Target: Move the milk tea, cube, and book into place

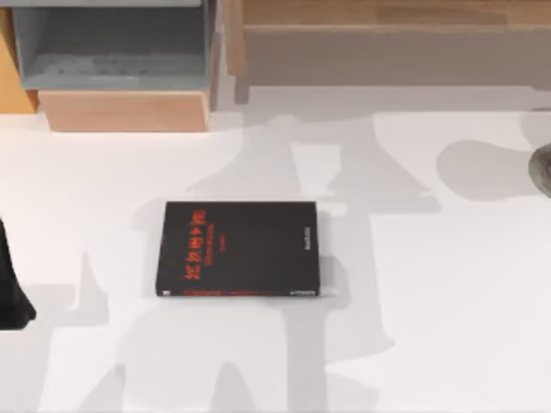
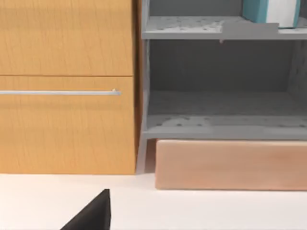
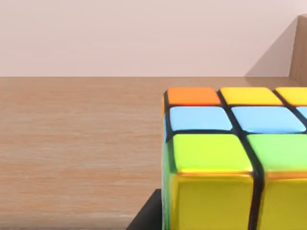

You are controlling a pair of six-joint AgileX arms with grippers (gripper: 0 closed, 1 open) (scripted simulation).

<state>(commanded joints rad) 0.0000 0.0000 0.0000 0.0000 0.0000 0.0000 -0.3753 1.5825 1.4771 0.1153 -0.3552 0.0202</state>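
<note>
The cube point(image 3: 230, 163), with orange, blue, green and yellow squares, sits very close in the right wrist view over a wooden surface point(image 3: 76, 143). One dark fingertip point(image 3: 146, 215) of my right gripper presses against its side, so the gripper is shut on it. The light blue and white milk tea stands on the upper grey shelf point(image 2: 192, 26). My left arm point(image 1: 12, 284) rests at the table's left edge, and one black fingertip point(image 2: 93, 213) of it points toward the cabinet. The milk tea is in the left wrist view.
A black book with red lettering point(image 1: 237, 249) lies flat mid-table. A wooden cabinet with a drawer handle point(image 2: 57, 92) and grey shelves point(image 1: 112, 52) stands at the back left, and a wooden top point(image 1: 387, 13) at the back right. A round grey-green object shows at the table's right edge.
</note>
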